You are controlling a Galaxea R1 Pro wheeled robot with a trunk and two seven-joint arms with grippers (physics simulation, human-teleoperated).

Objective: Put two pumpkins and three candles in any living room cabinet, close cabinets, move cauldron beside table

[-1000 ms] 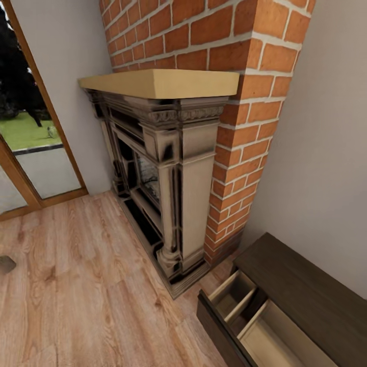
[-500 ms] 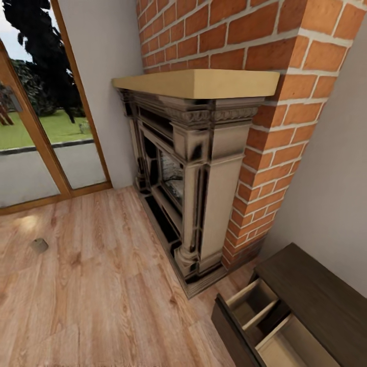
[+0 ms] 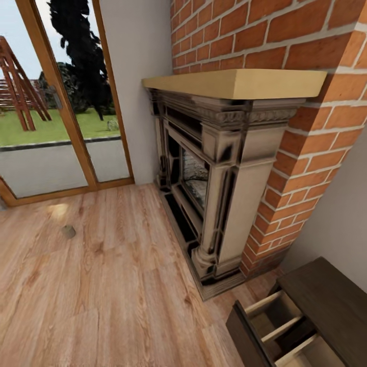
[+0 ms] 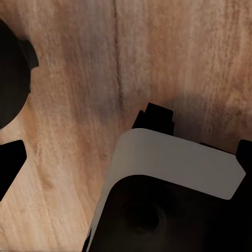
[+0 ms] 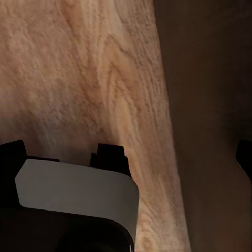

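Panning leftward since the earlier frames, the head camera now takes in more of the glass door [image 3: 56, 127] and garden, while the fireplace and cabinet sit further right in the picture. Largest are the red brick chimney [image 3: 265, 35] and the wooden floor [image 3: 102, 285]. Against the brick stands the ornate beige-and-black fireplace [image 3: 219, 178] under its pale mantel. The dark brown cabinet [image 3: 326, 300] lies at the lower right, just beside the brick, its drawer [image 3: 270, 318] pulled open on a pale, divided interior. A small grey object [image 3: 68, 232] rests on the floor near the door, too small to identify. Both wrist views look down at floorboards; whether either gripper is open or closed cannot be told.
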